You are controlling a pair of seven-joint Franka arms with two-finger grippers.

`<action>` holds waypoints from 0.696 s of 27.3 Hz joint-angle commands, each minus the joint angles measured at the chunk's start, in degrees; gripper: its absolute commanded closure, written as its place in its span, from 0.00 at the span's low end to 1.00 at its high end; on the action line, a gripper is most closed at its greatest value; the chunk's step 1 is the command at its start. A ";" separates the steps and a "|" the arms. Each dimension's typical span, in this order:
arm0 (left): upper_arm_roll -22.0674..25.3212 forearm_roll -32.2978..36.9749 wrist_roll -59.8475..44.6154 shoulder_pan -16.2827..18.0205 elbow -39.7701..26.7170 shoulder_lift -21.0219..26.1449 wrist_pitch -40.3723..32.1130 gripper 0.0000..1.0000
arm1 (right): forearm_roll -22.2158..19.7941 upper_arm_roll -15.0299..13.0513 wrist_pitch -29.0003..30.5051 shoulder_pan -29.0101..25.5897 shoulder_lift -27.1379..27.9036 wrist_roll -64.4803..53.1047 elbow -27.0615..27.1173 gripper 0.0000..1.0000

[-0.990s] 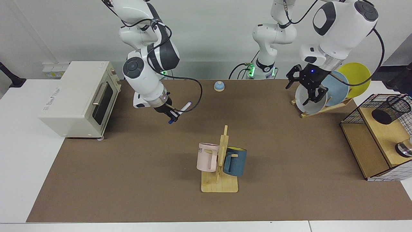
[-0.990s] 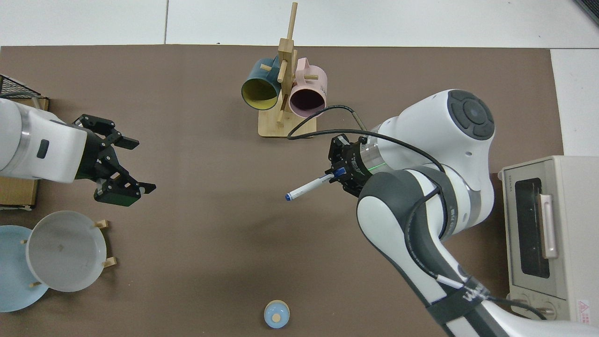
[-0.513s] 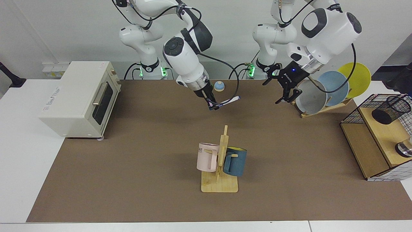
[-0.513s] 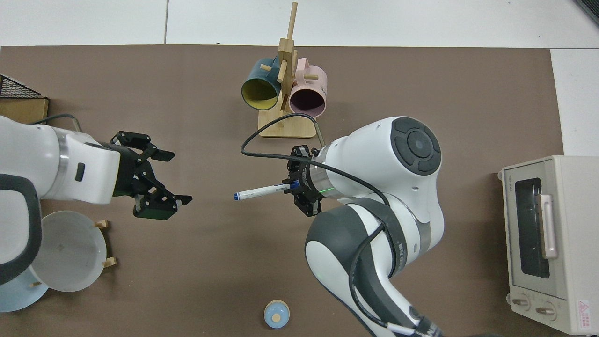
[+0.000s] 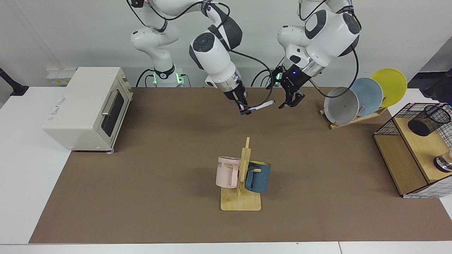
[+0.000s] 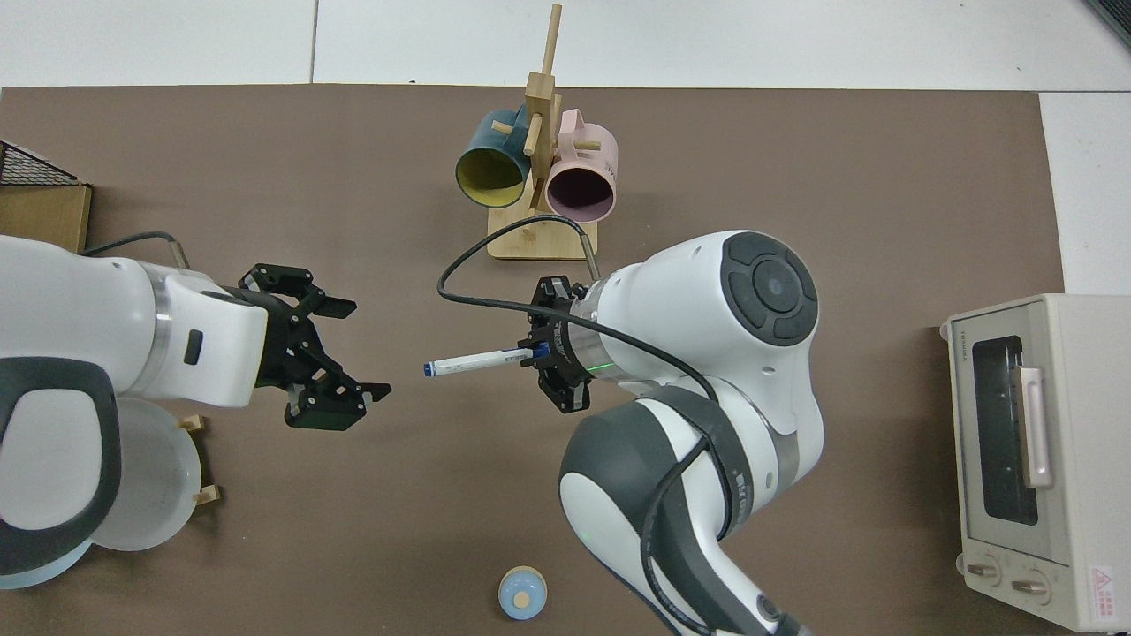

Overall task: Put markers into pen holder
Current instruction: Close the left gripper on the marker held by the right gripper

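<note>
Facing view, left to right: a cream toaster oven (image 5: 86, 107) sat at the left edge of the brown mat (image 5: 141, 197). Upper centre, the right gripper (image 5: 244, 107) hung above the mat, fingers pinching one end of the marker (image 5: 262, 105). The marker was slim, white barrel, dark blue at the gripped end and a small dark blue tip at the free end, lying near level and pointing toward the frame's right. Just beside that free tip, apart from it, was the left gripper (image 5: 290, 100), fingers spread with nothing between them. A mug tree (image 5: 242, 183) with a pink mug (image 5: 227, 171) and a blue mug (image 5: 257, 176) stood lower centre. Right of centre a plate rack (image 5: 356, 118) held grey, blue and yellow plates. At the far right edge the pen holder (image 5: 429, 120), a small black wire-mesh cup with a round rim, lay tilted on the wooden shelf (image 5: 409, 158), well apart from the marker.

Top view, left to right: the left gripper (image 6: 340, 362) was at middle left, fingers wide apart, facing the marker (image 6: 473, 361). The marker lay level in mid frame, blue tip toward the frame's left, small print showing on the white barrel. Its other end was clamped in the right gripper (image 6: 541, 353), right of centre. The toaster oven (image 6: 1034, 459) sat at the right edge. A small blue bell (image 6: 522, 593) sat at bottom centre
</note>
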 commanded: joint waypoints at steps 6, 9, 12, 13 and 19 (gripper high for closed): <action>-0.67 -0.33 -1.01 -1.38 -4.25 -1.69 2.73 0.06 | 1.32 1.81 0.26 0.68 -0.26 -1.36 0.23 1.00; -0.58 0.02 -0.92 -1.30 -4.25 -1.69 2.38 0.14 | 1.32 1.81 -0.09 0.68 -0.26 -1.72 0.23 1.00; -0.58 0.20 -0.66 -1.38 -4.33 -1.69 1.85 0.22 | 1.32 1.90 -0.09 0.68 -0.26 -1.72 0.23 1.00; -0.66 0.29 -0.57 -1.38 -4.33 -1.69 1.68 0.24 | 1.32 1.90 -0.09 0.68 -0.26 -1.72 0.23 1.00; -0.67 2.84 -0.57 -1.38 -4.95 -1.86 1.50 0.35 | 1.23 1.81 -0.18 0.68 -0.26 -1.72 0.49 1.00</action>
